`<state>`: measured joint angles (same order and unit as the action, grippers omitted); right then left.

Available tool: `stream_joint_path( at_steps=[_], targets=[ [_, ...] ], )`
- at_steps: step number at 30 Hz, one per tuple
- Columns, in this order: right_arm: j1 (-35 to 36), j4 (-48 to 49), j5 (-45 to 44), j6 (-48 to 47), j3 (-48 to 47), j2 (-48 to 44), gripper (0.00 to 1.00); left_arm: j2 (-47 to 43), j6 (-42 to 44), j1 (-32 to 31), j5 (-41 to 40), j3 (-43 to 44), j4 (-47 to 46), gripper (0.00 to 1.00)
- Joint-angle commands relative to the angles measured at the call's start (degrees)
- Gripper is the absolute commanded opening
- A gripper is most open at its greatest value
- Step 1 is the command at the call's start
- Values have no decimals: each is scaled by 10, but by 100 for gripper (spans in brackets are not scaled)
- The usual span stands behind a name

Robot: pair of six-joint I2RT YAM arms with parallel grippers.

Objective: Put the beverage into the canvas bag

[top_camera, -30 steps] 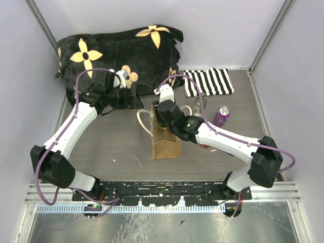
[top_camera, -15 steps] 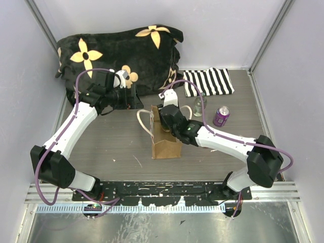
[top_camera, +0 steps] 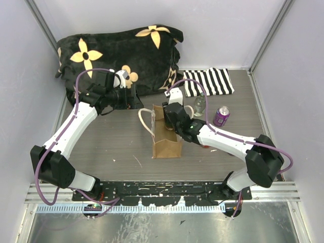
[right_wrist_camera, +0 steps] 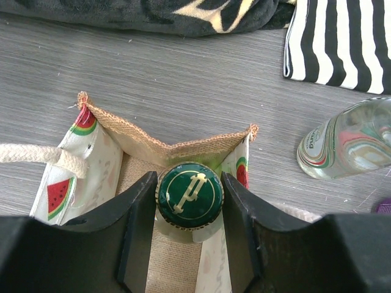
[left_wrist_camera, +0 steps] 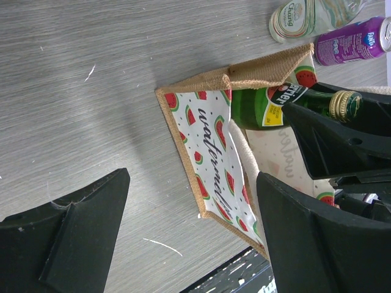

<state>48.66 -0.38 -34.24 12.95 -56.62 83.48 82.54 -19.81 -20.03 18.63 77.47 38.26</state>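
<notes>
The canvas bag (top_camera: 166, 145) stands upright mid-table, tan with watermelon lining and cream rope handles (top_camera: 144, 121). My right gripper (top_camera: 173, 115) is over its open mouth, shut on the gold-and-green cap (right_wrist_camera: 190, 194) of a green glass bottle (left_wrist_camera: 255, 107). The bottle's body hangs inside the bag at its far end (right_wrist_camera: 168, 148). My left gripper (top_camera: 135, 98) is open and empty, left of and beyond the bag, by the cushion. In the left wrist view the bag (left_wrist_camera: 211, 143) lies between its spread fingers (left_wrist_camera: 79, 238).
A clear glass bottle (top_camera: 199, 105) and a purple can (top_camera: 221, 116) stand right of the bag. A striped cloth (top_camera: 208, 82) lies at the back right. The black flowered cushion (top_camera: 121, 53) fills the back left.
My right gripper has moved slightly down and right with the bottle, settling over the bag's far end. The left arm has not moved.
</notes>
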Motion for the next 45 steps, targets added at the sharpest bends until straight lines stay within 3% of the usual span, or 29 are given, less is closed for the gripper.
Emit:
stream_joint_path(
  at_steps=[1, 25, 28, 35, 45],
  targets=[
    [-7, 109, -8, 10, -21, -27, 1, -6, -2, 1, 11, 0, -11, 92],
    [-17, 99, 19, 15, -7, 20, 1, -7, 0, 1, 11, -6, -13, 92],
    [-17, 99, 20, 11, -7, 17, 9, -8, 0, 1, 12, -7, -13, 92],
    [-17, 95, 41, 0, -14, 14, 37, -5, 0, 0, 12, -8, -16, 92],
    [-17, 90, 57, -9, -22, 9, 52, -6, 1, 1, 13, -11, -17, 92]
  ],
)
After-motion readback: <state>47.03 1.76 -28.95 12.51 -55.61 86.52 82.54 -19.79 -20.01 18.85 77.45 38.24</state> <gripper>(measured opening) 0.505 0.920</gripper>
